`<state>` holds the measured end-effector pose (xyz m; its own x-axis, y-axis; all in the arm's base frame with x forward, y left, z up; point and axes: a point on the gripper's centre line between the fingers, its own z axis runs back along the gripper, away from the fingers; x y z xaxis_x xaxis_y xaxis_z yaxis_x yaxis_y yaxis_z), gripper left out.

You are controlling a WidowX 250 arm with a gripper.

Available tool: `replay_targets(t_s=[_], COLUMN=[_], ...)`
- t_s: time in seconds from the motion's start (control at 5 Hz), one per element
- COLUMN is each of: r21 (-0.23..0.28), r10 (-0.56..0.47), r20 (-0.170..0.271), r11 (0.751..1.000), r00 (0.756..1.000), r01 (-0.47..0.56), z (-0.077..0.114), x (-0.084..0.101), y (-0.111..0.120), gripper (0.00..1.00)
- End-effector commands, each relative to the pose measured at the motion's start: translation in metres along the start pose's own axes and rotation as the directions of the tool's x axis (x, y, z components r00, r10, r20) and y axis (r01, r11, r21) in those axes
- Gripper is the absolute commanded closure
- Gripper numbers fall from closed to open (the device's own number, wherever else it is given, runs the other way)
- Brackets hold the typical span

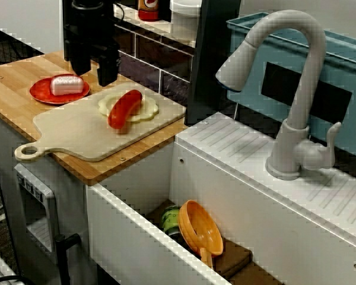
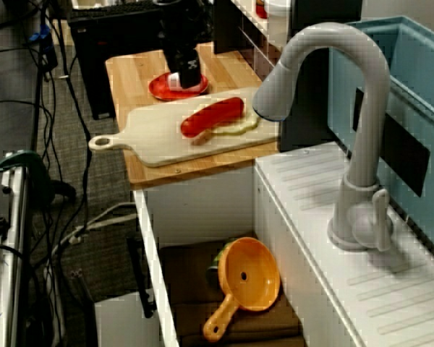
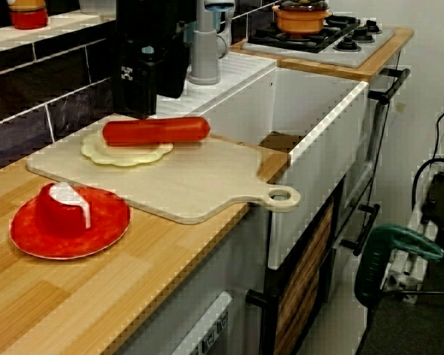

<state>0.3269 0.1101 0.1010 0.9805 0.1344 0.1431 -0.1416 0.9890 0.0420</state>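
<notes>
While the pincer (image 1: 93, 77) hangs spread and empty, the sausage (image 1: 124, 108) lies nearest, on the cutting board (image 1: 77, 127) right of the red plate (image 1: 38, 92).

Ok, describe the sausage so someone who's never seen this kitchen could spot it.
On the wooden counter beside the white sink lies a pale cutting board. The sausage rests across a wavy yellowish disc on that board, near the black gripper. It is long and red, unlike the round red plate.
</notes>
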Motion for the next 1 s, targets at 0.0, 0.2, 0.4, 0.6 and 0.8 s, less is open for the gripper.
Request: replay_targets(t_s=[0.0, 0.2, 0.4, 0.6, 0.8], r21=[0.007, 0.02, 0.032, 0.039, 0.036], r10=[0.123, 0.172, 0.229, 0.24, 0.247], r20=[0.023, 0.025, 0.006, 0.004, 0.004], r11=[0.992, 0.985, 0.973, 0.97, 0.968], r00=[0.992, 0.985, 0.973, 0.971, 0.969], r01=[-0.123, -0.172, -0.229, -0.24, -0.247], z=[0.006, 0.0, -0.01, -0.013, -0.013], x=[0.029, 0.031, 0.026, 0.02, 0.013], y=[-0.006, -0.009, -0.011, -0.017, -0.023], gripper=[0.0, 0.0, 0.0, 0.0, 0.0])
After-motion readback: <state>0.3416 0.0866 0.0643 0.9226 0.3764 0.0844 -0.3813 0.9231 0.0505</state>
